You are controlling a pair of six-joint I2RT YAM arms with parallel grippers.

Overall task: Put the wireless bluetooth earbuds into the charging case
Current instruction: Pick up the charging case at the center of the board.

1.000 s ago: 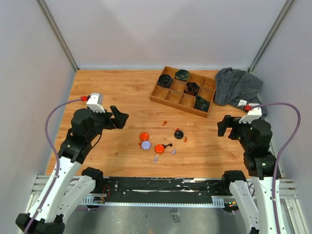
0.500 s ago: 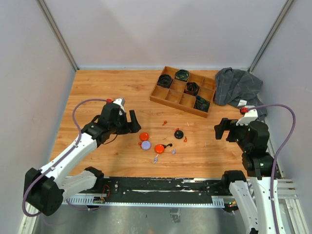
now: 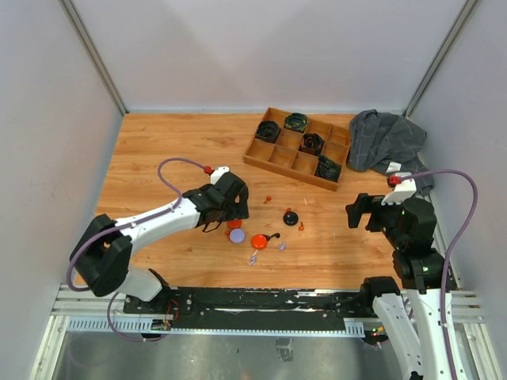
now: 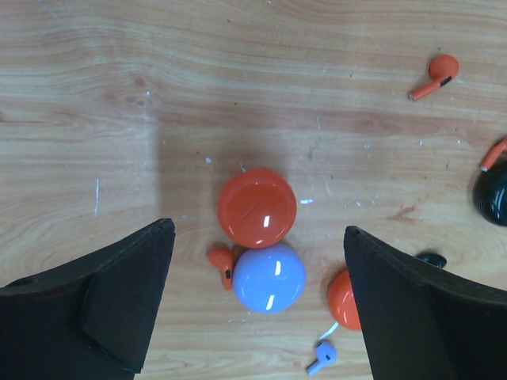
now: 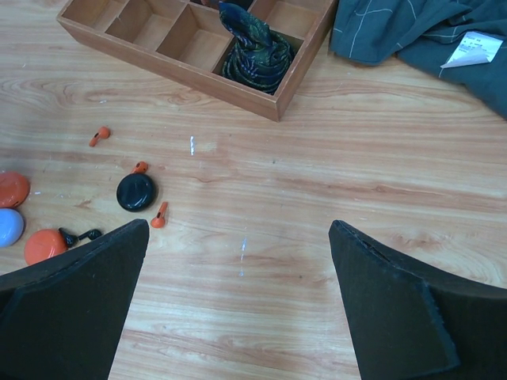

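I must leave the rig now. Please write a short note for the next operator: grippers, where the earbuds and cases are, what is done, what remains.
Left gripper: open, empty, hovering over the orange case and the lilac case, which lie side by side.
Right gripper: open, empty, above bare table at the right.
Earbuds: all loose on the table. An orange earbud lies against the lilac case; a lilac earbud lies close by.
Done: nothing inserted; the cases look closed.
Left: open a case and insert the earbuds.
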